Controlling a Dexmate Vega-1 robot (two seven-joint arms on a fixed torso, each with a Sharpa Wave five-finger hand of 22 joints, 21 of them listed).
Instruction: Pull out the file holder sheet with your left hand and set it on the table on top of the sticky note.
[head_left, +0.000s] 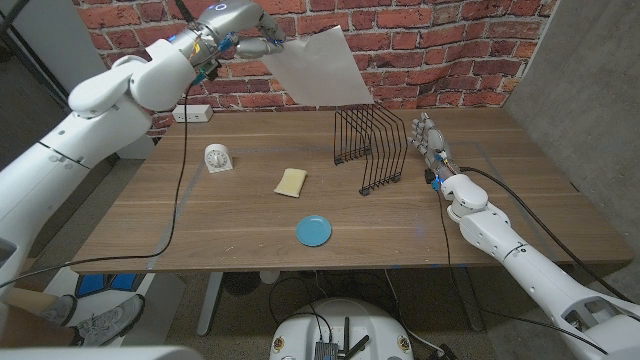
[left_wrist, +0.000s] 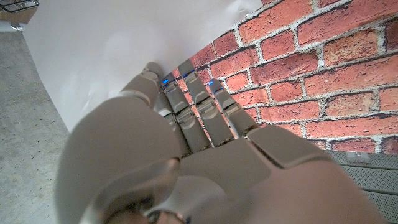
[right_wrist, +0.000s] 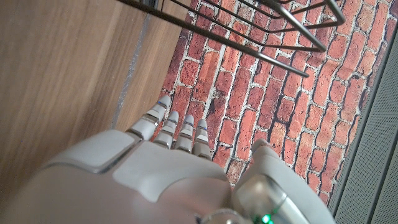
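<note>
My left hand (head_left: 256, 44) is raised high above the table's far left and grips a white sheet (head_left: 320, 68) by one corner. The sheet hangs in the air, clear of the black wire file holder (head_left: 372, 148), its lower edge just above the holder's top. In the left wrist view the fingers (left_wrist: 186, 112) lie against the white sheet (left_wrist: 112, 56). The yellow sticky note (head_left: 291, 181) lies on the table left of the holder. My right hand (head_left: 428, 140) stands beside the holder's right side, fingers apart, holding nothing; the holder's wires (right_wrist: 261, 31) show past it.
A small white clock (head_left: 218, 158) stands at the table's left. A blue round dish (head_left: 313, 231) lies near the front middle. A brick wall (head_left: 450, 40) closes the back. A person's shoe (head_left: 100, 318) shows at the lower left.
</note>
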